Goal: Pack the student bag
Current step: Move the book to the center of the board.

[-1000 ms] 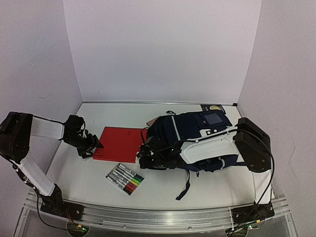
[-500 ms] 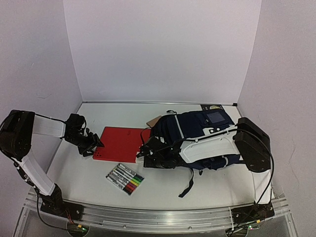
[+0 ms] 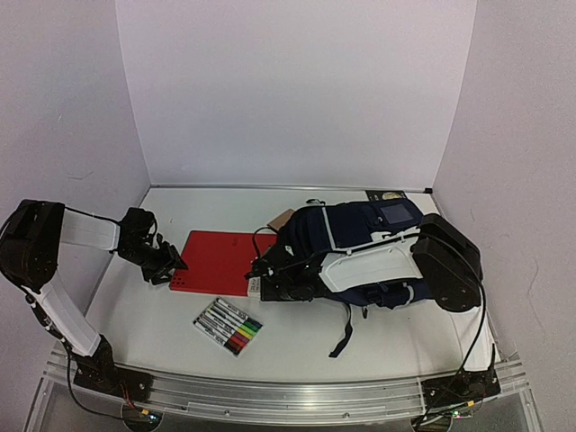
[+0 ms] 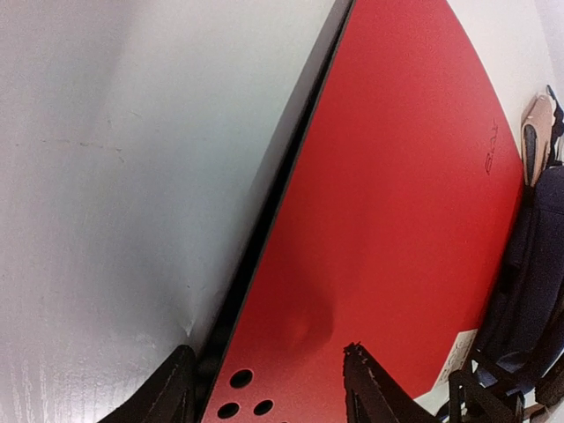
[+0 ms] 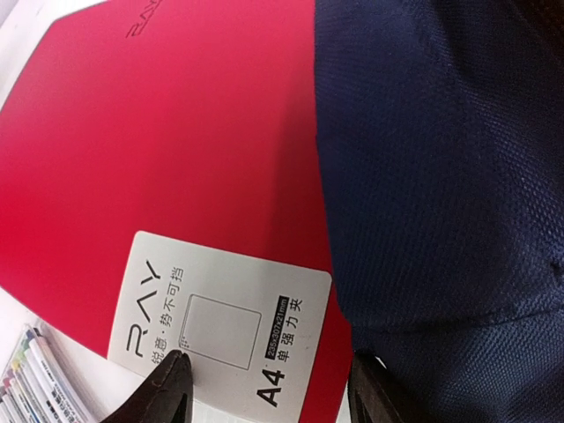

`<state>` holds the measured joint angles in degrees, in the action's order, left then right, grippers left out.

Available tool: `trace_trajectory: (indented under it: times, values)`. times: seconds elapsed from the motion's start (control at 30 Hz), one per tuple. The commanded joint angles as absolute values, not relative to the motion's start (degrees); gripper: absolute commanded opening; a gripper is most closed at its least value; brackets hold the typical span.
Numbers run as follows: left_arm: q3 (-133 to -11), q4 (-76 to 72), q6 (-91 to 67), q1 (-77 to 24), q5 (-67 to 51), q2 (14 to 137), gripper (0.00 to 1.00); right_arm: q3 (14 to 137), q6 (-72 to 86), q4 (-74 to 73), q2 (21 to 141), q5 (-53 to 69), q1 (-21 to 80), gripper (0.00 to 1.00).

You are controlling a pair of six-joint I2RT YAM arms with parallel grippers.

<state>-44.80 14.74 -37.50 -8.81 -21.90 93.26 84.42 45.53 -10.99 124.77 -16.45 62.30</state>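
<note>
The student bag [image 3: 360, 241] lies on its side, right of centre, navy with white piping, a strap [image 3: 342, 337] trailing toward me. A red A4 folder [image 3: 216, 261] lies flat to its left, its right edge at the bag. My left gripper [image 3: 171, 266] is open, its jaws straddling the folder's left edge [image 4: 264, 256]. My right gripper [image 3: 259, 279] is open and low over the folder's near right corner. In the right wrist view its jaws frame the white label [image 5: 220, 330] and the bag's fabric [image 5: 441, 176].
A pack of coloured markers [image 3: 227, 326] lies in front of the folder, also in the right wrist view [image 5: 35, 379]. A tan item [image 3: 283, 219] pokes out behind the bag. A dark card [image 3: 387, 195] lies at the back wall. White walls enclose three sides.
My right arm has shifted a little left and away from me, its gripper now over the folder's corner. The bag has settled slightly. The left gripper has barely moved.
</note>
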Motion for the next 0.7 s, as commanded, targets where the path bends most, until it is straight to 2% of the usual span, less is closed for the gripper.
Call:
trace_trajectory:
  times: [0.0, 0.23, 0.43, 0.67]
  values:
    - [-45.5, 14.3, -38.1, -8.9, -24.4, 93.4, 0.54, 84.2, 40.1, -1.2, 123.5, -9.9, 61.6, 0.54]
    - [-45.0, 19.4, -39.9, -8.8, -22.3, 84.5, 0.51, 83.0, 34.7, 5.9, 117.9, -1.8, 62.6, 0.46]
    - [-43.3, 23.1, -42.2, -8.8, -22.0, 77.2, 0.50, 80.7, 33.9, 7.8, 112.6, -0.2, 64.1, 0.45]
    - [-39.3, 26.5, -47.0, -8.9, -21.9, 74.5, 0.48, 76.3, 38.4, 7.7, 109.7, 3.7, 64.9, 0.41]
